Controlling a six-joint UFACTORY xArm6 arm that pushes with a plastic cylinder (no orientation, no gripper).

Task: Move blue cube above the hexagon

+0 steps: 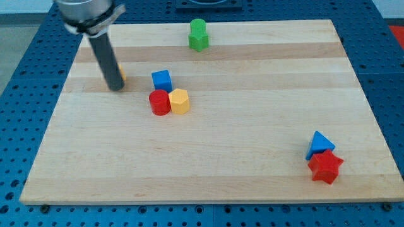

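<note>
**Tip off to the left, blue cube sitting right by the red and yellow pair**

So here's the layout. My tip [116,87] is down on the wooden worktop [252,164] in the upper-left part of the view, well left of the blue cube [161,80]. There's a bit of an orange block [122,75] peeking out just behind the rod on its right side; most of it is hidden, so I can't make out its shape. The tool here is just a plain rod, nothing on it that opens or clamps, and it isn't touching the blue cube.

The blue cube sits left of centre, just above a red cylinder [159,102] and a yellow hexagon-ish block [179,101]. Those two are touching side by side, red on the view's left, yellow on the right. The cube looks like it's right against the red one, more over the seam between them than squarely over the yellow.

A green block [198,34] stands right up against a green cylinder near the top edge. Down at the view's bottom right, a blue triangle [320,144] is pressed up against a red star [326,166].
</note>
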